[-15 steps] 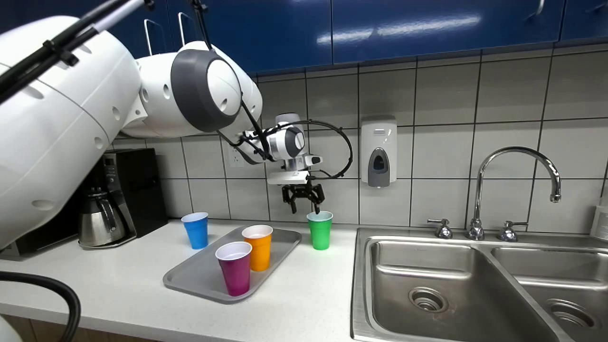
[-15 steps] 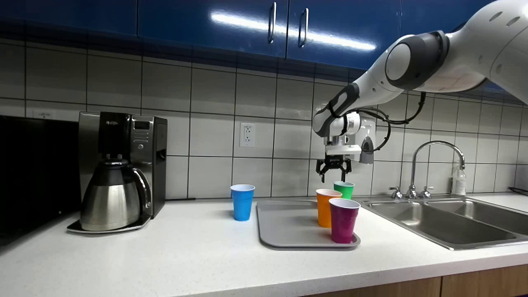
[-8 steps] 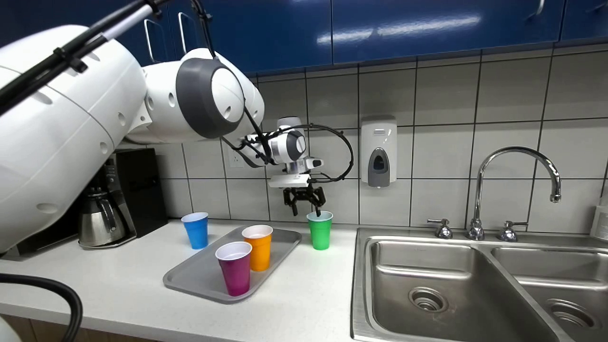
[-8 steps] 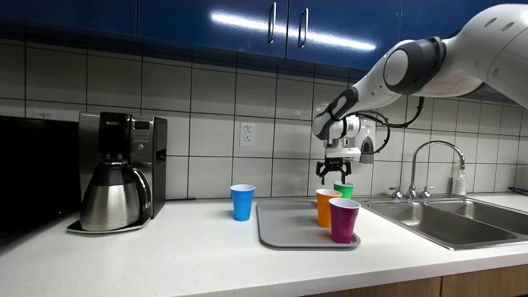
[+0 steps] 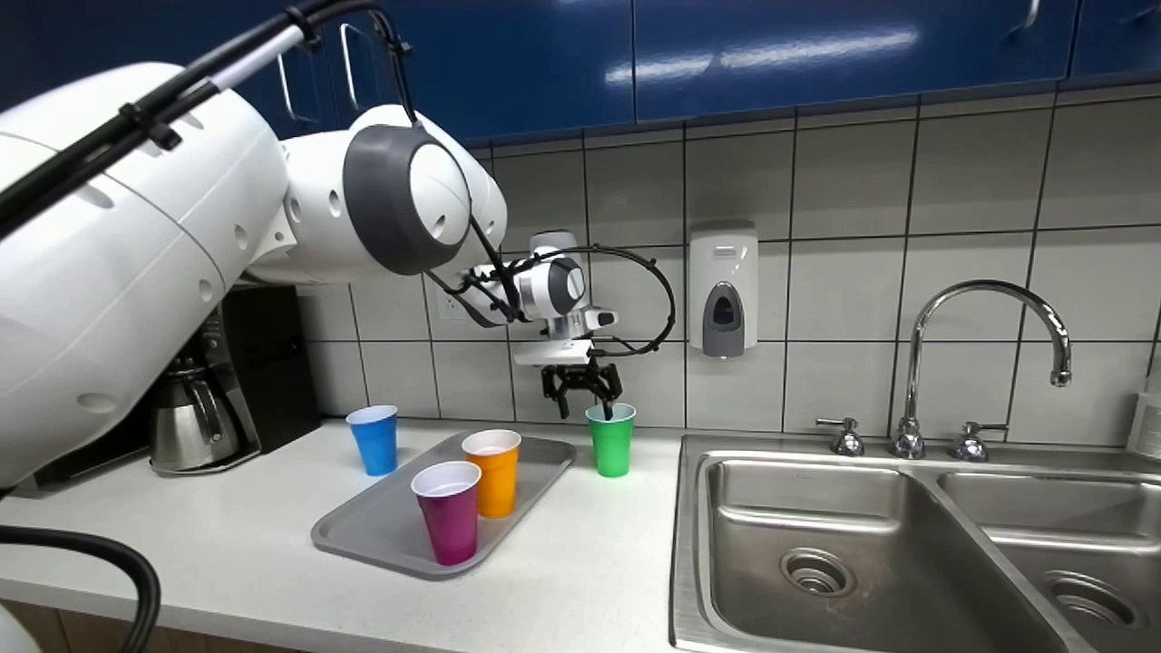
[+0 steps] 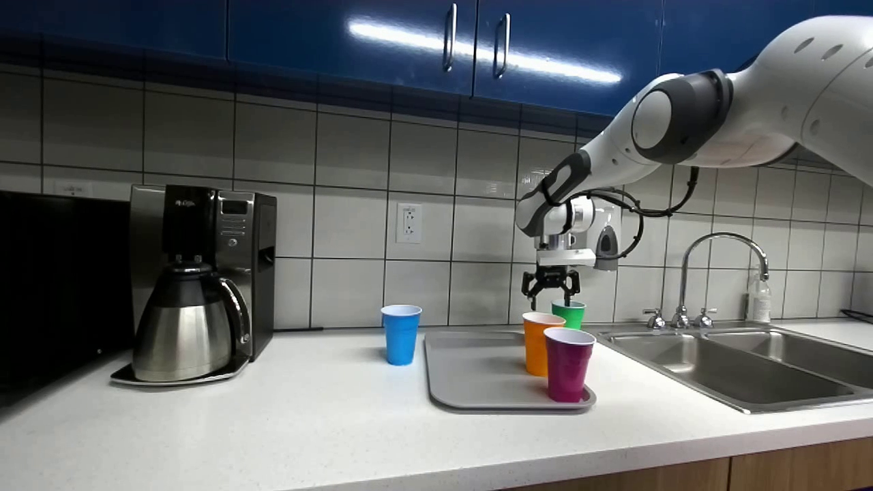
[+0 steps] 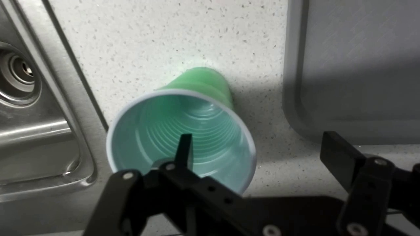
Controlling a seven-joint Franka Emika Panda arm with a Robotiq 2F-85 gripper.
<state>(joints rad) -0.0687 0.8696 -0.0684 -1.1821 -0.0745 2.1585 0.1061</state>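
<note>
My gripper (image 5: 586, 414) is open and empty, pointing down above the counter. It also shows in an exterior view (image 6: 550, 305) and in the wrist view (image 7: 257, 141). One finger is over the mouth of the green cup (image 5: 613, 449); I cannot tell whether its tip is below the rim. The other finger is beside the cup, on the tray side. In the wrist view the green cup (image 7: 203, 80) stands upright. An orange cup (image 5: 497, 481) and a purple cup (image 5: 452, 524) stand on the grey tray (image 5: 376, 537). A blue cup (image 5: 377, 444) stands beside the tray.
A steel sink (image 5: 691, 544) with a faucet (image 5: 916, 363) lies to one side of the green cup. A soap dispenser (image 5: 723, 290) hangs on the tiled wall. A coffee maker (image 6: 235, 273) stands at the counter's far end. Blue cabinets (image 6: 354, 41) hang above.
My gripper has moved down slightly, bringing one fingertip lower over the green cup's mouth. The cups and tray have not moved.
</note>
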